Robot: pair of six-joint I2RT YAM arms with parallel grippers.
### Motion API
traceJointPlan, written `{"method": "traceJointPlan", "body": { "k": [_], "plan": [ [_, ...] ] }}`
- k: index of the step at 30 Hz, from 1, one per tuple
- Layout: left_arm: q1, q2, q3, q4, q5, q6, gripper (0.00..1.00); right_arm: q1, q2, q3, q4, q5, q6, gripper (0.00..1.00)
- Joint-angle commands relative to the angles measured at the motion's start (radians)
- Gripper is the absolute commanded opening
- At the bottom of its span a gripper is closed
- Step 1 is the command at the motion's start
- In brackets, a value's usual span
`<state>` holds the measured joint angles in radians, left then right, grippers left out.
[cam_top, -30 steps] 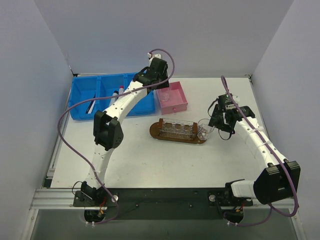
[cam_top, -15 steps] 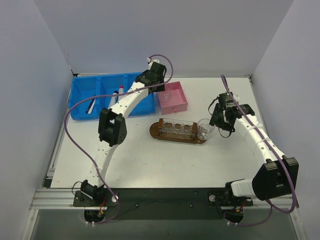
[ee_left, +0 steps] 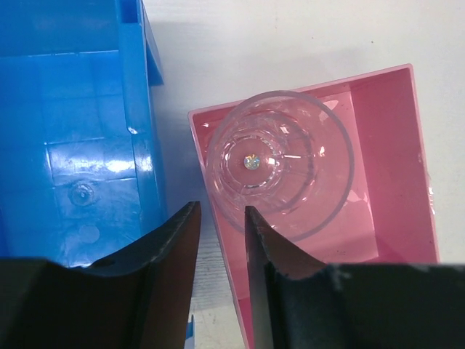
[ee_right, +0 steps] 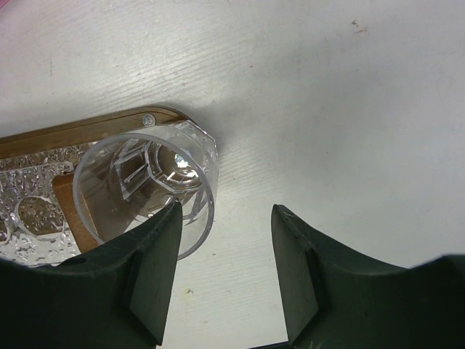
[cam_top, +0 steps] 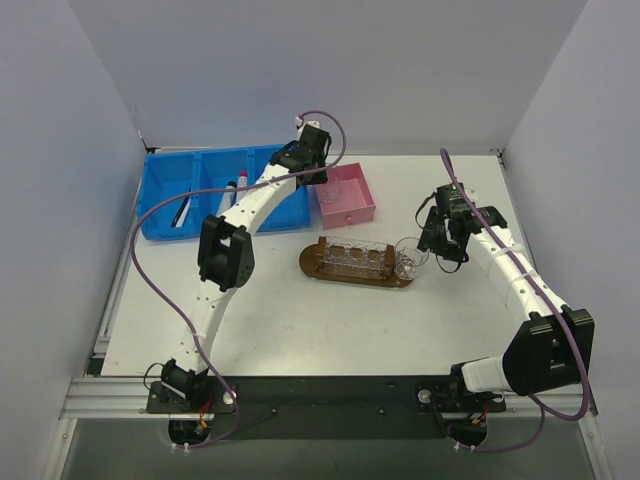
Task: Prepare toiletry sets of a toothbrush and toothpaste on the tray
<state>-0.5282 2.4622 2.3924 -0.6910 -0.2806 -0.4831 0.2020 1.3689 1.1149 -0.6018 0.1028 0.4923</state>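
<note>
Top external view: we see the tray (cam_top: 310,261) mid-surface (cam_top: 300,330), its long axis running 9 to 3 o'clock, with a clear cup (cam_top: 410,258) at its 3 o'clock end. The right end effector (ee_right: 227,218) stands partly open — the cup sits beside one finger, not between them. At the tray's 12 o'clock, the left end effector (ee_left: 220,214) hovers over a clear cup (ee_left: 280,163) in the pink box (ee_left: 392,131), its jaws narrowly apart — gripping nothing we can see.

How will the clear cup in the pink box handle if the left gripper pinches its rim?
The clear cup looks thin-walled, so it is probably light and easily squeezed. Its glossy plastic may slip. Being round, it would likely roll if tipped.
</note>
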Motion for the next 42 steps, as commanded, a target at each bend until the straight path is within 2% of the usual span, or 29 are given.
{"method": "traceJointPlan", "body": {
  "k": [1, 14, 20, 25, 33, 36, 42],
  "plan": [
    [0.019, 0.018, 0.044, 0.047, 0.035, 0.018, 0.39, -0.009, -0.001, 0.034, -0.019, 0.005, -0.008, 0.47],
    [0.027, 0.044, 0.051, 0.022, 0.061, 0.003, 0.36, -0.009, 0.004, 0.034, -0.023, 0.003, -0.006, 0.47],
    [0.028, 0.043, 0.063, 0.015, 0.061, -0.034, 0.3, -0.01, 0.004, 0.037, -0.024, 0.005, -0.008, 0.47],
    [0.031, 0.058, 0.074, -0.011, 0.081, -0.084, 0.3, -0.01, 0.007, 0.037, -0.026, 0.005, -0.008, 0.47],
    [0.031, 0.077, 0.079, -0.01, 0.127, -0.083, 0.29, -0.01, 0.01, 0.037, -0.027, 0.008, -0.006, 0.47],
    [0.033, 0.067, 0.079, -0.01, 0.123, -0.081, 0.23, -0.01, 0.009, 0.037, -0.027, 0.009, -0.008, 0.47],
    [0.031, 0.038, 0.076, 0.018, 0.13, -0.084, 0.03, -0.012, 0.013, 0.04, -0.027, 0.011, -0.009, 0.47]
  ]
}}
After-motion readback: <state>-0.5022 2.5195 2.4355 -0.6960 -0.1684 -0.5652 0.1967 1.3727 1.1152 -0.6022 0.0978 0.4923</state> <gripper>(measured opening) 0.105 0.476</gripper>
